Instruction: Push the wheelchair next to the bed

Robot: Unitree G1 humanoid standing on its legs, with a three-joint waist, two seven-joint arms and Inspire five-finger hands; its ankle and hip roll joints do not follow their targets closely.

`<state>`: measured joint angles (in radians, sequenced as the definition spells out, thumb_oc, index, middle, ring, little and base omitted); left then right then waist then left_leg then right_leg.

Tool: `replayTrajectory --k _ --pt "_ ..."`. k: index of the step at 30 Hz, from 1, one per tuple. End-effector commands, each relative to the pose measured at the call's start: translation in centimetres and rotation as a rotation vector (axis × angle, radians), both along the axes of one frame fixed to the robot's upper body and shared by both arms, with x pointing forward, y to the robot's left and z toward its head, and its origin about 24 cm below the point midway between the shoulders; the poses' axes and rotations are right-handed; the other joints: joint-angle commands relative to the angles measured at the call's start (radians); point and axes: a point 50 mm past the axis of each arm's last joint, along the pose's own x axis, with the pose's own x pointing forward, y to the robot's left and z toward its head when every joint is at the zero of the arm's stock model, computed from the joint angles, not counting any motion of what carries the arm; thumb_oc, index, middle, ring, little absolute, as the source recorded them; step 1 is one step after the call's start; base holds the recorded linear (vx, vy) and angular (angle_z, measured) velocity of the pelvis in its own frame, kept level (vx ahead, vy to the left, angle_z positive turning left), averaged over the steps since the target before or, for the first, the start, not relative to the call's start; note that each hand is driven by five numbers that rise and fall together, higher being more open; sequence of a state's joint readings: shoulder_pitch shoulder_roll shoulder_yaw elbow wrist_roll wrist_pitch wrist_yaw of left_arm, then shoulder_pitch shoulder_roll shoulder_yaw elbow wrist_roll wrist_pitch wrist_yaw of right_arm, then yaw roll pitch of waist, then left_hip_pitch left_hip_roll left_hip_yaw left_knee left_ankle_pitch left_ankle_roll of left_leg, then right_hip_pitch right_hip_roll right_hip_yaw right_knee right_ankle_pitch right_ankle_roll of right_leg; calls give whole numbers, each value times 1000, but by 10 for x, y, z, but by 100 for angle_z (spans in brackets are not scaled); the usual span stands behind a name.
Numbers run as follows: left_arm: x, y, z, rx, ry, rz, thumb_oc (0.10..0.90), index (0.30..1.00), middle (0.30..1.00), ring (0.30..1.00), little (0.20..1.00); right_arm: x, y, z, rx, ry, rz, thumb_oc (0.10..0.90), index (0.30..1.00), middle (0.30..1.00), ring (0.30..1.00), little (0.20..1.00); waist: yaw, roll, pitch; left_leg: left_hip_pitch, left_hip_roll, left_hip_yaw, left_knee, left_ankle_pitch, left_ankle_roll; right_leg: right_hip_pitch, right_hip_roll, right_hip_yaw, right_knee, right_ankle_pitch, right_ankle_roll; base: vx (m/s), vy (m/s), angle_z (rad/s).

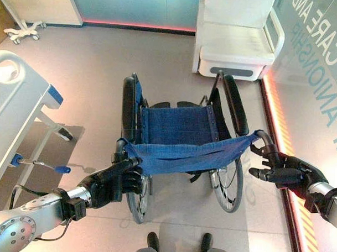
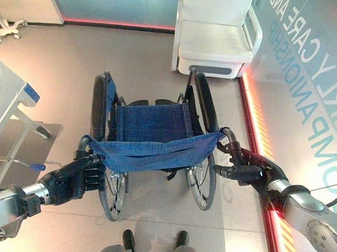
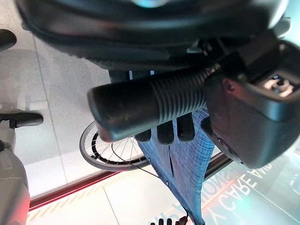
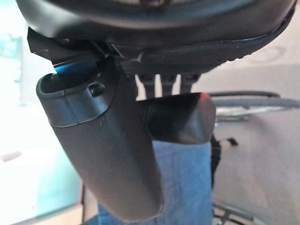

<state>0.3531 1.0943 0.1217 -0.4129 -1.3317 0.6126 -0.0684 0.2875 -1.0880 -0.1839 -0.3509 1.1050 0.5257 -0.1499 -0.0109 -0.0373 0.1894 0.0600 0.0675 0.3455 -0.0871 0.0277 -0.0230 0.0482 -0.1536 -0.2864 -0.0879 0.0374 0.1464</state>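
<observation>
My left hand (image 1: 114,182) clenches one wheelchair handle and my right hand (image 1: 283,173) is open beside the other; uneven pushing could swing the chair away from the bed (image 1: 14,104) at left.

Large white and teal capital lettering (image 2: 317,81) is running along the pale grey wall (image 2: 271,30) on the robot's right, just above the red-lit floor strip (image 2: 257,118). It is standing in several stacked lines, and the picture edges are cutting into each line, so only pieces of words are showing. The same lettering (image 3: 243,197) is appearing in the left wrist view, turned upside down and partly hidden behind the blue cloth of the wheelchair (image 3: 187,164).
</observation>
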Motion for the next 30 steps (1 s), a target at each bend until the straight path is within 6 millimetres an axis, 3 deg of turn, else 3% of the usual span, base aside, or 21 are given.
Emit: replayTrajectory --k 1,2,17,30 --pt "18 0 19 -33 -109 -22 400 300 300 300 300 21 -16 41 -146 -147 -47 627 641 641 641 641 24 25 -14 13 51 -30 0 -1 -52 12 -35 -45 47 -5 40 43 -8 4" --pt "17 0 19 -33 -107 -23 400 300 300 300 300 21 -16 41 -149 -139 -46 405 307 307 307 307 25 25 -16 13 50 -31 0 -2 -52 13 -34 -46 46 -6 40 45 -9 3" --pt "17 1 16 -29 -90 -31 400 300 300 300 300 25 -12 34 -163 -100 -8 400 300 300 300 300 40 20 -26 17 51 -52 0 -3 -55 27 -22 -51 37 -11 33 29 -11 1" --pt "19 4 22 -30 -95 24 400 300 300 300 300 28 -10 52 -146 -196 -54 400 300 300 300 300 37 18 -38 24 70 -59 0 2 -68 30 8 -57 42 -30 15 24 -68 2"
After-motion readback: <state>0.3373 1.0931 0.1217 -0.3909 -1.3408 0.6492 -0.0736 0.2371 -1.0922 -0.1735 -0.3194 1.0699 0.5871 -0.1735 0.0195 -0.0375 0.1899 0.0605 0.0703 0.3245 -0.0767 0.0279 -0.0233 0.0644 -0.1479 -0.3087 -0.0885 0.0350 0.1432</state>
